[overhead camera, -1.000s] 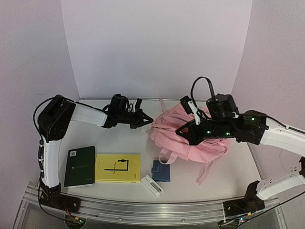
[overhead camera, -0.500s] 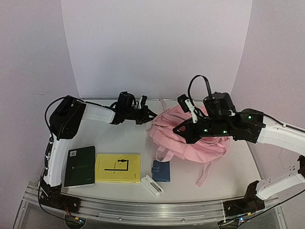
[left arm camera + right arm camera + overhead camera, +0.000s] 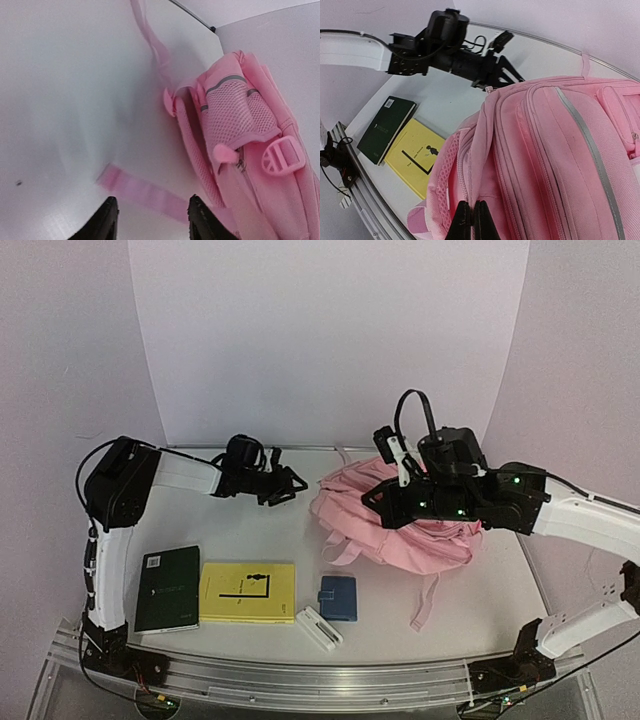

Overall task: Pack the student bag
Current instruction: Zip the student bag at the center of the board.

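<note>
While the student bag (image 3: 400,545) lies at the right-centre of the desk (image 3: 250,535) with its front pockets and a grey reflective strip (image 3: 585,145) turned upward, the right pincer (image 3: 471,222) grips its left end and holds it up, well above the desk. Its two fingers are closed tight together with no gap, their tips against the pink fabric beside a zip seam. A fold of the fabric is nipped between them.

The left pincer (image 3: 152,200) hangs low over the desk just to the left of the bag, apart from it. Its fingers stand spread with nothing between them. Below them on the desk lies a loose pink strap (image 3: 150,195). Beyond it the wrist view shows the bag's mesh side pocket (image 3: 235,115) and a pink plastic buckle (image 3: 280,156). A second strap (image 3: 430,600) trails from the bag toward the near edge.

Along the near left part of the desk sit a dark green notebook (image 3: 167,588) and a yellow book (image 3: 248,592) just beside it. A small blue wallet-like case (image 3: 338,598) lies near the bag's lower corner, and a small white oblong object (image 3: 320,628) lies at the yellow book's right corner.
</note>
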Controlling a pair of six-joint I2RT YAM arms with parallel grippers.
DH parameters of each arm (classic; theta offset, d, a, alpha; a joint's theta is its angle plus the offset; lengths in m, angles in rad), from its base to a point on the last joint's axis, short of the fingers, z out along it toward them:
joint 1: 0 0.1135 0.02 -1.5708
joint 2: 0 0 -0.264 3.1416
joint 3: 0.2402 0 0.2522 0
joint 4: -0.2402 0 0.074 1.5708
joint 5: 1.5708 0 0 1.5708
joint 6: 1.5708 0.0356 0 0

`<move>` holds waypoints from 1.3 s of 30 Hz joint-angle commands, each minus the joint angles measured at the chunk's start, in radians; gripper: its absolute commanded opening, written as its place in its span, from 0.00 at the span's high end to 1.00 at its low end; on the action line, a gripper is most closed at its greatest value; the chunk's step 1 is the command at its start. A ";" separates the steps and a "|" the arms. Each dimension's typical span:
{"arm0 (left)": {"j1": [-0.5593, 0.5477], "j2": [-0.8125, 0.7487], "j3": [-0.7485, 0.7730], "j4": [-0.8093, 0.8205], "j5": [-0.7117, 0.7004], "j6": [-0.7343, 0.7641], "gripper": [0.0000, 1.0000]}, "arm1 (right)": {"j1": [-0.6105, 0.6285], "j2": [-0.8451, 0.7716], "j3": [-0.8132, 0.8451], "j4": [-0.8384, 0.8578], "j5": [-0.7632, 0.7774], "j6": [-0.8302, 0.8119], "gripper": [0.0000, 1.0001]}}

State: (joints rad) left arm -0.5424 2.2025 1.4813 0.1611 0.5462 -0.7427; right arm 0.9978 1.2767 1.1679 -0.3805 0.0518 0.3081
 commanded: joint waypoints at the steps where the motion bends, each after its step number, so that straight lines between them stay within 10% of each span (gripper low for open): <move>1: 0.113 -0.271 -0.154 -0.072 -0.091 0.049 0.43 | 0.007 0.071 0.116 0.167 0.206 0.064 1.00; 18: 0.144 -0.822 -0.562 -0.250 -0.194 -0.043 0.30 | 0.017 0.867 0.770 0.101 0.411 0.135 1.00; 22: 0.130 -0.889 -0.595 -0.282 -0.200 -0.065 0.29 | 0.013 0.973 0.913 0.081 0.387 0.119 0.80; 25: 0.106 -0.911 -0.611 -0.293 -0.203 -0.077 0.27 | 0.012 0.953 0.932 0.072 0.334 0.095 0.46; 29: 0.050 -0.889 -0.610 -0.277 -0.207 -0.091 0.23 | 0.011 0.802 0.812 0.055 0.317 0.081 0.24; 39: -0.074 -0.679 -0.558 -0.111 -0.176 -0.153 0.25 | -0.061 0.353 0.217 -0.020 0.132 0.214 0.30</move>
State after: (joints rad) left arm -0.5910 1.4469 0.8733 -0.0457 0.3589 -0.8665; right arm 0.9767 1.7611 1.5362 -0.3518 0.2767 0.4463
